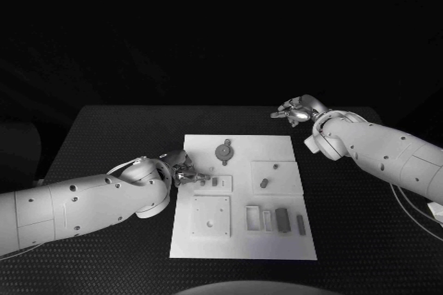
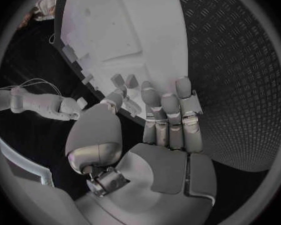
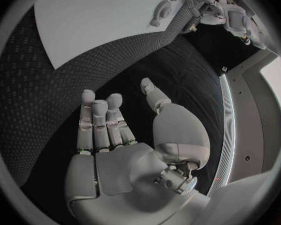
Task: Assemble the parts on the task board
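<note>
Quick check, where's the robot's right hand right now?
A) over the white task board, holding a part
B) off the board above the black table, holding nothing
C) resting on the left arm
B: the silver right hand hangs over the black textured table beyond the white rectangular task board's far right corner, fingers apart and holding nothing in the right wrist view.

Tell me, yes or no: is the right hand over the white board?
No; in the head view the right hand hangs open above the black table, beyond the far right corner of the board.

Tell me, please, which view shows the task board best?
The head view: the whole task board lies flat with its parts laid out. The left wrist view shows part of it beyond the left hand; the right wrist view shows one corner.
</note>
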`<action>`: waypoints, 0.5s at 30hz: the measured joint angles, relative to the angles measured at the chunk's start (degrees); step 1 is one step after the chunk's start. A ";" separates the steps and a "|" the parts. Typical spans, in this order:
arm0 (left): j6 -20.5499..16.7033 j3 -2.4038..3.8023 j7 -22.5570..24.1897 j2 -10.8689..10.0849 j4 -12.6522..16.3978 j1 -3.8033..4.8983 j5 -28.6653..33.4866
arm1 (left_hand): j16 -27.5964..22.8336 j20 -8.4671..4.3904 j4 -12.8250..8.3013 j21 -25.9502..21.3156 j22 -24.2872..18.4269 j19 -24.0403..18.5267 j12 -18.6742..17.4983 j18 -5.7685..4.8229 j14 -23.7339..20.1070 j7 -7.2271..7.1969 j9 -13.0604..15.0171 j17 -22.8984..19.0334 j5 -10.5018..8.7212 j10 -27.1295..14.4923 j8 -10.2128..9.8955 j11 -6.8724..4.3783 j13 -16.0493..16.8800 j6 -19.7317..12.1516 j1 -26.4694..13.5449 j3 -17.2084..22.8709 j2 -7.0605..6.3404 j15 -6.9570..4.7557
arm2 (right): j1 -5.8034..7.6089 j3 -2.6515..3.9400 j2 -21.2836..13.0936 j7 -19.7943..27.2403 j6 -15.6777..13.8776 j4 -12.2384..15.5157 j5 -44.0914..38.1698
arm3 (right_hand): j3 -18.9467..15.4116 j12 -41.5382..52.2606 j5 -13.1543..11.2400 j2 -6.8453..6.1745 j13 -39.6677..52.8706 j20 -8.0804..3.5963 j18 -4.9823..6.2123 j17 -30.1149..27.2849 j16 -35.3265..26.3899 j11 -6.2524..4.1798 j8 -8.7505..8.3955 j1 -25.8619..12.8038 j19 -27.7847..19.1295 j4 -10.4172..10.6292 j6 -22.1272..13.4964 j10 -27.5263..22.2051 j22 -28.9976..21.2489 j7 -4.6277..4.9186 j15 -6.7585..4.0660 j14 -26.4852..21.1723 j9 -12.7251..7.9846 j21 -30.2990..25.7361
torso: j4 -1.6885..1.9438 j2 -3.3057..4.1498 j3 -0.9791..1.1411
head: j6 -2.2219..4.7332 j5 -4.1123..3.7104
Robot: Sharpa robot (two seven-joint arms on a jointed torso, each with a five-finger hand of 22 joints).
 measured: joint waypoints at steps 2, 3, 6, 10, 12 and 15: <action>-0.39 0.29 0.29 0.01 -0.15 0.12 0.77 | -0.78 0.15 0.47 -0.70 0.00 -1.16 -0.82 -0.36 -1.13 0.35 -0.18 -0.36 0.00 -1.23 -0.07 0.27 -0.29 -1.15 0.86 -0.48 0.27 0.32 | -0.01 0.00 -0.03 0.00 0.00 0.00 0.00 | 0.00 0.00 0.00 0.00 0.00 0.00 0.00 0.00 0.00 0.00 0.00 0.00 0.00 0.00 0.00 0.00 0.00 0.00 0.00 0.00 0.00 0.00 | 0.00 -0.01 0.02 | 0.04 0.00; -0.65 0.50 0.56 0.01 -0.24 0.11 1.46 | -1.33 0.44 0.72 -1.20 0.01 -1.88 -1.39 -0.40 -1.86 0.71 -0.35 -0.66 0.00 -2.08 -0.46 0.60 -0.61 -2.03 1.49 -0.72 0.65 0.64 | -0.02 0.00 -0.05 0.00 0.00 0.00 0.00 | 0.00 0.00 0.00 0.00 0.00 0.00 -0.01 0.00 0.00 0.00 0.00 0.00 0.00 0.00 0.00 0.00 0.00 0.00 0.00 0.00 0.00 0.00 | 0.00 -0.01 0.02 | 0.07 -0.01; -1.71 1.62 1.89 0.04 -0.86 0.07 4.62 | -3.62 1.37 0.80 -3.41 -0.62 -4.83 -3.81 -1.26 -4.78 2.27 -1.00 -1.83 0.00 -5.29 -1.75 2.08 -1.89 -5.39 3.87 -2.63 2.22 1.93 | -0.06 0.00 -0.08 0.00 0.00 -0.01 0.01 | 0.00 0.00 0.00 0.00 0.00 0.00 -0.01 0.00 0.00 0.23 0.00 0.00 0.00 0.00 -0.26 -0.40 0.00 -0.13 0.00 0.00 0.00 0.00 | 0.00 -0.01 0.03 | 0.18 -0.01; -3.37 2.31 5.03 0.37 -2.25 0.27 9.90 | -6.72 3.31 -2.14 -6.01 -1.83 -7.81 -7.27 -1.65 -7.78 4.12 -1.70 -3.54 2.52 -8.29 -2.68 3.61 -3.90 -7.99 9.14 -5.37 6.14 3.93 | -0.07 0.00 -0.08 0.00 0.00 -0.02 0.02 | 0.00 0.00 0.00 0.00 0.00 0.00 -0.01 -0.01 0.00 0.22 0.00 0.00 0.00 0.00 -0.28 -0.43 -0.01 -0.11 -0.14 0.14 0.00 0.00 | -0.02 -0.02 0.06 | 0.30 -0.01; -4.13 2.37 7.32 0.75 -3.21 0.46 12.65 | -8.46 4.23 -4.19 -7.24 -2.55 -9.13 -9.21 -1.65 -8.84 4.69 -2.16 -4.47 3.38 -9.39 -3.34 4.55 -5.03 -9.04 11.42 -5.75 8.00 4.99 | -0.08 0.00 -0.06 0.00 0.00 -0.03 0.02 | 0.00 0.00 0.00 0.00 0.01 0.00 0.00 -0.05 0.00 0.20 0.00 0.00 0.00 0.00 -0.28 -0.45 -0.01 -0.11 -0.14 0.14 0.00 0.00 | -0.02 -0.02 0.08 | 0.38 -0.01; -5.03 2.37 11.06 1.73 -4.95 0.73 15.18 | -14.00 7.04 -8.45 -10.82 -5.14 -12.53 -15.59 -1.64 -11.91 6.46 -3.48 -7.04 1.32 -12.35 -5.30 6.68 -8.62 -10.95 17.74 -0.85 9.73 7.62 | -0.08 0.00 -0.06 0.01 0.01 -0.03 0.03 | 0.00 0.00 0.00 0.00 -0.05 0.00 -0.01 -0.05 0.00 0.19 0.00 0.00 0.00 0.00 -0.28 -0.48 -0.01 -0.11 -0.14 0.14 0.00 0.00 | -0.03 -0.03 0.09 | 0.56 -0.01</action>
